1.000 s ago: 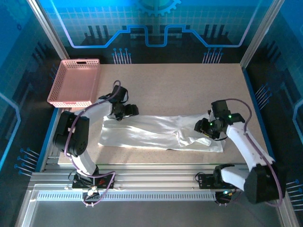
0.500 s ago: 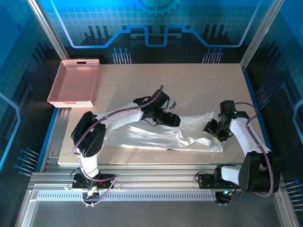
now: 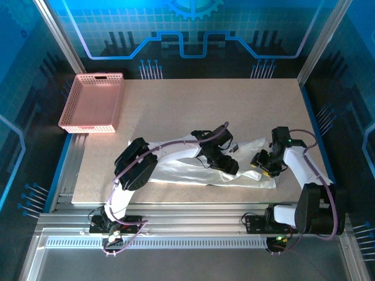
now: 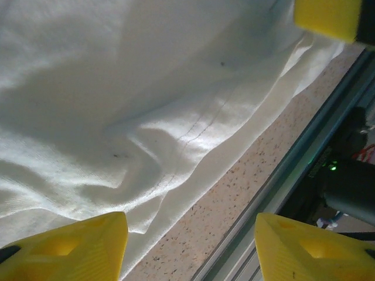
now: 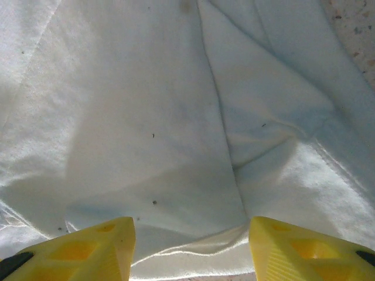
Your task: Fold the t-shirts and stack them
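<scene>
**Top view.** The t-shirt (image 3: pixel 187 174) lies rumpled and drawn out lengthwise along the near edge of the surface (image 3: pixel 234 105). It runs from well left of the middle of that edge to right of the middle, short of the near right corner. The left arm (image 3: pixel 170 151) reaches across over the cloth, and I place the left jaws above the shirt's right half. The right arm (image 3: pixel 304 167) bends in from the right edge, with the right jaws over the shirt's right end. The two sets of jaws are near one another but apart. A pink basket (image 3: pixel 94 102) sits at the far left corner, well apart from the shirt.

**Left wrist view.** I read the left jaws as wide apart, with the yellow fingertips (image 4: pixel 70 246) at the lower corners and nothing gripped. Beneath them the shirt (image 4: pixel 117 88) forms soft folds. Its edge runs diagonally, with a strip of bare speckled surface (image 4: pixel 234 199) beside it and a metal rail (image 4: pixel 293 170) beyond that.

**Right wrist view.** The right jaws are also spread wide and hold nothing, with the fingertips (image 5: pixel 76 246) at the lower corners. The shirt (image 5: pixel 164 117) lies below them, with one fold line running down it and a hem along its lower margin. I cannot tell whether either pair of tips touches the cloth.
</scene>
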